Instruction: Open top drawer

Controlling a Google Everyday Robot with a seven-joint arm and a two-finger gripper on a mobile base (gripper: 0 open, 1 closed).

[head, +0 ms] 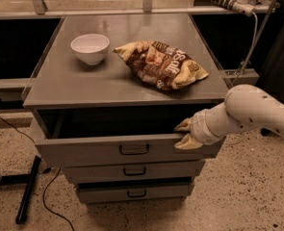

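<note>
The top drawer (83, 151) of the grey metal cabinet is pulled out part way, and its dark inside shows under the cabinet top. Its small black loop handle (134, 149) sits mid-front, untouched. My gripper (184, 134) is at the right end of the drawer's front panel. One finger is inside the drawer behind the panel's upper edge and the other is on the outer face, so it clasps that edge. My white arm (257, 112) reaches in from the right.
A white bowl (90, 47) and a brown chip bag (163, 64) lie on the cabinet top (83, 85). Two narrower drawers (134, 171) sit shut below. A black stand leg (26, 191) and a cable lie on the floor at the left.
</note>
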